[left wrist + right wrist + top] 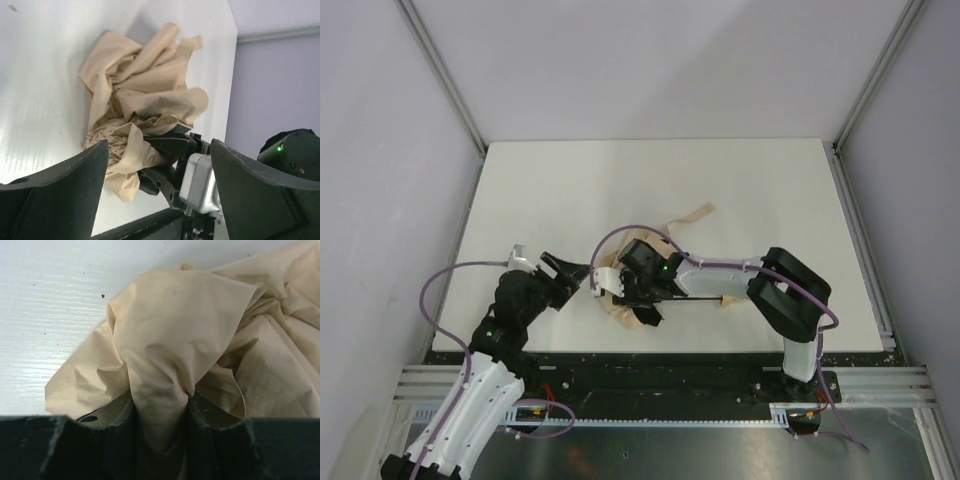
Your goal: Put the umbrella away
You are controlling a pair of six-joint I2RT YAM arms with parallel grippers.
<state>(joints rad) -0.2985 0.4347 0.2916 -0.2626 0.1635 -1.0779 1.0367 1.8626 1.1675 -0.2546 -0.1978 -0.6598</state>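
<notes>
The umbrella (632,312) lies near the table's front middle, its beige canopy crumpled in a heap (145,95). A thin black shaft runs right to the small pale handle (725,300), and a tan strap (686,214) trails toward the back. My right gripper (638,292) is shut on a bunched fold of the canopy (165,365), which is pinched between its dark fingers (212,437). My left gripper (578,274) is open just left of the heap, its wide fingers (65,190) apart with nothing between them, facing the right gripper's fingers (167,150).
The white tabletop (570,190) is bounded by grey walls and aluminium posts (450,80) at the back corners. The table's front edge (650,352) runs close in front of the umbrella, with the arm bases on the metal rail (670,385) below.
</notes>
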